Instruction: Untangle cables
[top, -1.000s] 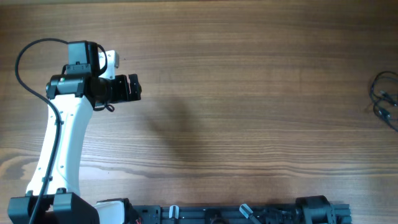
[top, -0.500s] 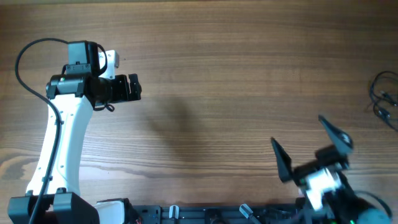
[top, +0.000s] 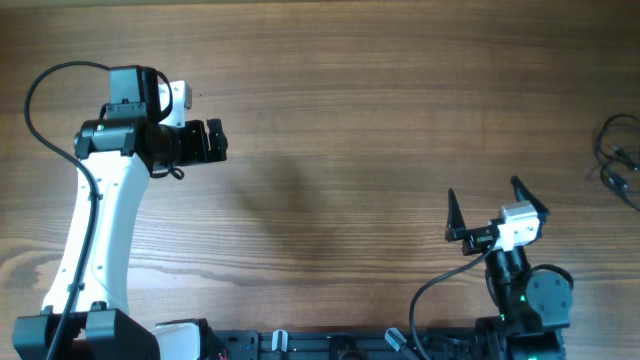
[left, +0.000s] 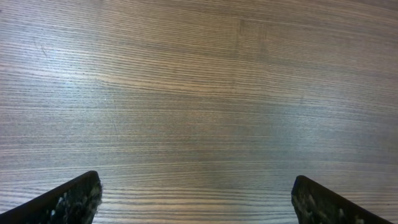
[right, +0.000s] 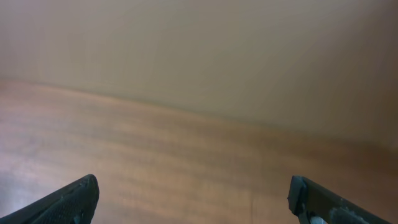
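Table: A wooden table (top: 380, 100) is filling the overhead view, its grain running side to side.
Cables: A small dark tangle of cables (top: 620, 160) is lying on the wood at the 3 o'clock edge of the overhead view, partly cut off by the frame. The strands are too small to show how they are crossing.
Left arm: The white left arm (top: 95, 230) is rising from the 7 o'clock corner and bending toward 10 o'clock, with a black cord (top: 40, 90) looping beside it.
Left gripper: The black left gripper (top: 215, 141) is pointing toward 3 o'clock over bare wood, well apart from the cables.
Left jaws: In the left wrist view, two dark fingertips (left: 68, 198) are sitting in the bottom corners, spread wide, with only wood grain showing between them.
Right arm: The right arm (top: 525, 290) is standing at 5 o'clock, just beside the black rail (top: 350, 345) that is running along the 6 o'clock edge.
Right gripper: The right gripper (top: 490, 208) is pointing toward 12 o'clock, with the cables lying toward 2 o'clock from it and well apart.
Right jaws: Its two black fingers are fanning outward, gaping and holding nothing.
Right wrist view: This picture is blurring heavily. Dark fingertips (right: 68, 199) are sitting in the bottom corners, brown wood is lying between them, and a pale band above is possibly a wall.
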